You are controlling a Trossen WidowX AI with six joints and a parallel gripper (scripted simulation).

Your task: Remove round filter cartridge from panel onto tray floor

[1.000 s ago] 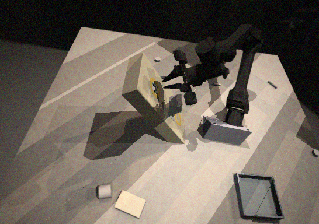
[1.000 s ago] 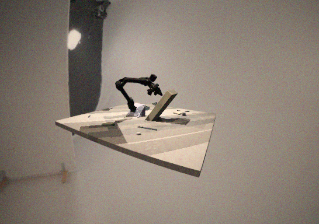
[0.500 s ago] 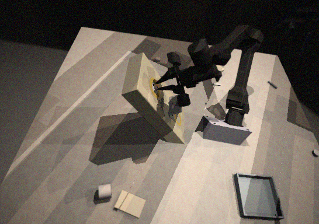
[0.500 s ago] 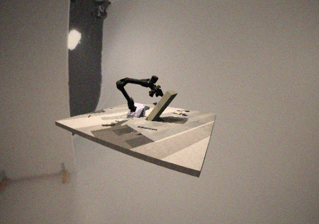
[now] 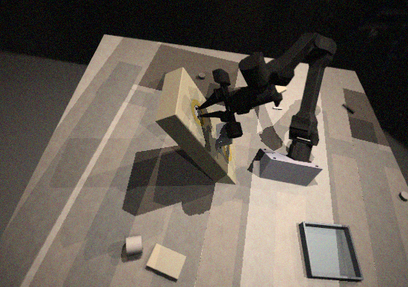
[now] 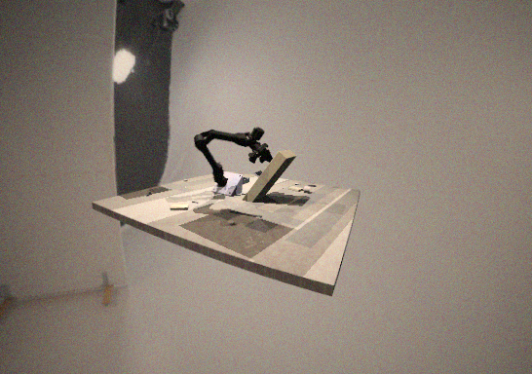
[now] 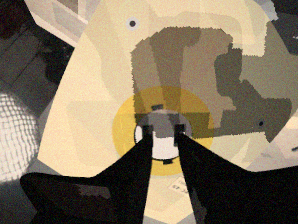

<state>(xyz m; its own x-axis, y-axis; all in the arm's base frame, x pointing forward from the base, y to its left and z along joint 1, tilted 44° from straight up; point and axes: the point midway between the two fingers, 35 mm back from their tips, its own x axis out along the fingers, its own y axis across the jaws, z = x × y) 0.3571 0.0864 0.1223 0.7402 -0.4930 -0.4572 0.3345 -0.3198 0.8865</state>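
The round cartridge sits in the tilted, cream panel, inside a yellow ring. Its face is pale, partly in shadow. My gripper is partly open, its narrow fingertips apart at the two dark slots, one at each. The tips cover part of the slots; how deep they reach, or whether they touch, I cannot tell. Nothing is clamped between the fingers. The tray, dark-rimmed with a blue-grey floor, lies at the lower right in the top view, with no cartridge in it.
A grey wedge-shaped block stands by the arm's base, between panel and tray. A second yellow ring shows low on the panel. A white cylinder and a flat cream block lie at the lower left. A dark rod lies at the right.
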